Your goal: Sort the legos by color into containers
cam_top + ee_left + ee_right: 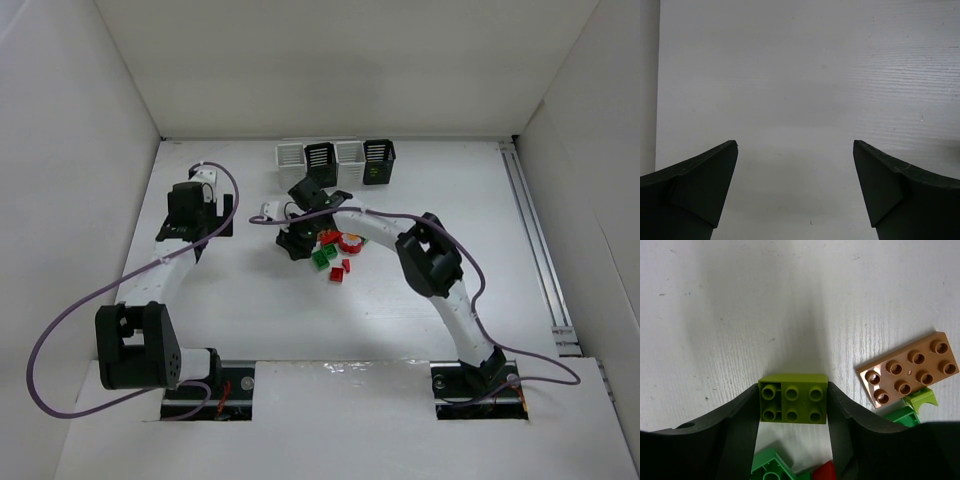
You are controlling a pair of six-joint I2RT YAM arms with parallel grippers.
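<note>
Top view: bins (pixel 335 162) lined up at 12 o'clock, legos (pixel 337 255) piled in the middle, right gripper (pixel 297 243) down at the pile's 9 o'clock edge, left gripper (pixel 190 212) way off at 9

Left wrist: fingers (pixel 700 180) spread wide over the table (pixel 805 75)

Right wrist: fingers (pixel 737 430) pinching a lime brick (pixel 793 398) from both sides, orange plate (pixel 909 369) at its 3 o'clock

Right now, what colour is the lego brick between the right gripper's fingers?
Yellow-green; the lego brick shows best in the right wrist view.

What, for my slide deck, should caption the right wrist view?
Right pincer clamps a yellow-green lego on the table, orange plate alongside.
</note>
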